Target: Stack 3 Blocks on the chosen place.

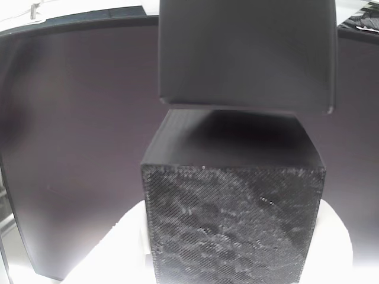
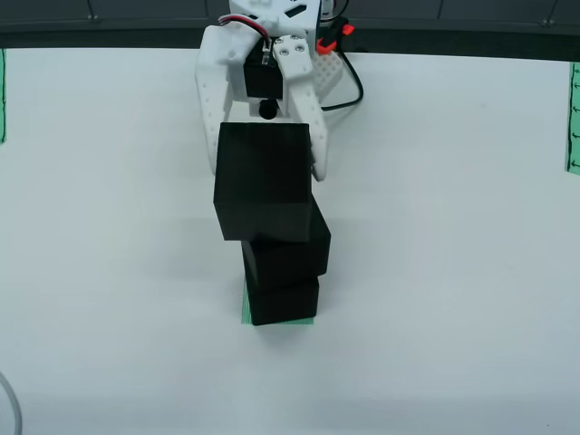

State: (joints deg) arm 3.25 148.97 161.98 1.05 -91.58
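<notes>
In the overhead view my white gripper (image 2: pixel 265 163) is shut on a black block (image 2: pixel 263 186), with one finger on each side of it. The block hangs over a stack of two more black blocks, the upper (image 2: pixel 290 254) and the lower (image 2: pixel 283 301). The lower one sits on the green-striped chosen place (image 2: pixel 246 314), of which just a sliver shows. Whether the held block touches the stack I cannot tell. In the wrist view the held block (image 1: pixel 234 219) shows its rough woven face between the bright white fingers (image 1: pixel 112 251) of the gripper (image 1: pixel 234 251).
The table (image 2: pixel 453 272) is white. Green-striped strips lie at its left edge (image 2: pixel 2 95) and right edge (image 2: pixel 573 118). A cable (image 2: pixel 355 86) runs by the arm's base. In the wrist view a smooth black square-cornered shape (image 1: pixel 246 53) sits above the block, before a large dark panel (image 1: pixel 77 130).
</notes>
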